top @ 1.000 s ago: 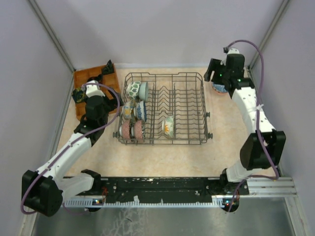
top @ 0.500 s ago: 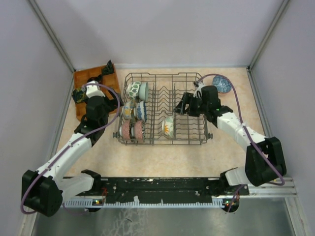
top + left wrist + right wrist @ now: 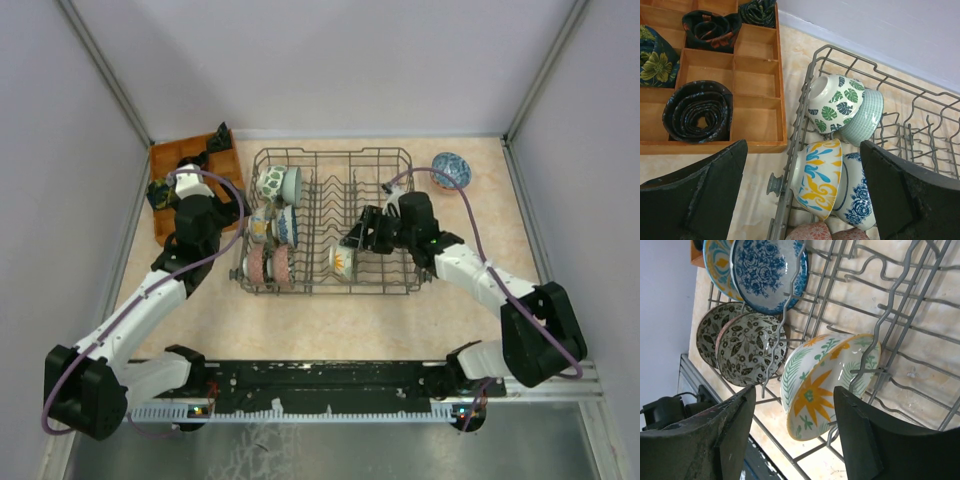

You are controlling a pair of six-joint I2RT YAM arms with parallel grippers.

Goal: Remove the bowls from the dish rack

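The dark wire dish rack (image 3: 385, 215) holds several bowls on edge. A white bowl with an orange flower (image 3: 342, 260) stands alone in the front middle. My right gripper (image 3: 353, 238) is open just over it. In the right wrist view this bowl (image 3: 825, 380) lies between the spread fingers of the gripper (image 3: 795, 435), untouched. My left gripper (image 3: 232, 205) is open at the rack's left edge. In the left wrist view that gripper (image 3: 805, 200) straddles a yellow-and-blue bowl (image 3: 820, 175), with a blue-flowered bowl (image 3: 855, 200), a green-leaf bowl (image 3: 832, 102) and a pale green bowl (image 3: 863, 117) nearby. A blue bowl (image 3: 451, 170) sits on the table at the far right.
An orange-brown compartment tray (image 3: 222, 165) with rolled dark cloths stands left of the rack, also in the left wrist view (image 3: 755, 75). Two pink-speckled bowls (image 3: 270, 265) stand at the rack's front left. Upright tines (image 3: 890, 305) surround the flower bowl. Walls close in on three sides.
My right arm has left the blue bowl on the table at the far right corner and swung left over the rack, down to the orange-flower bowl. The left arm has not moved.
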